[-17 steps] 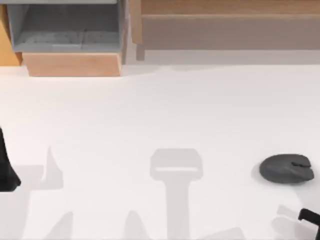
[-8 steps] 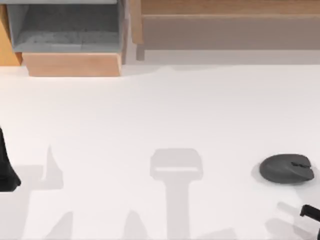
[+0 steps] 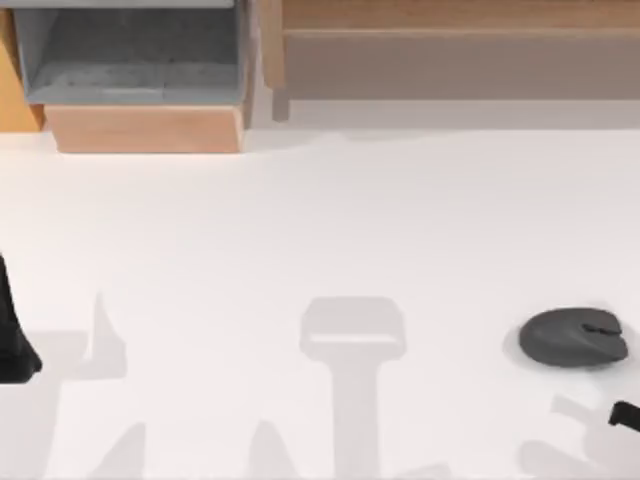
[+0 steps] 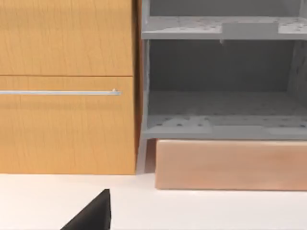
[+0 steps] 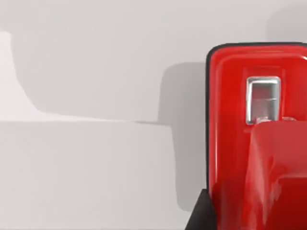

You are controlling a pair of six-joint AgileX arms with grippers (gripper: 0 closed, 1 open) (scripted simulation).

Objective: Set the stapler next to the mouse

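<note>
The dark grey mouse (image 3: 572,338) lies on the white table (image 3: 320,230) near the right edge. The right wrist view has the bright red stapler (image 5: 259,143) very close, on the white table, with a dark edge and a metal window on top. A black part of my right gripper (image 5: 200,214) sits right against the stapler's side. From above, my right gripper (image 3: 626,414) pokes in at the right edge, just in front of the mouse. My left arm (image 3: 14,335) is parked at the table's left edge.
A wooden cabinet with a grey open shelf (image 3: 135,55) and a wooden drawer front (image 3: 145,128) stands at the back left. A long wooden unit (image 3: 460,50) runs along the back right. The left wrist view faces the cabinet door (image 4: 67,86) and grey shelves (image 4: 223,110).
My right gripper has slid toward the right edge and slightly toward the mouse, so less of it is in view. The mouse and left arm stay put.
</note>
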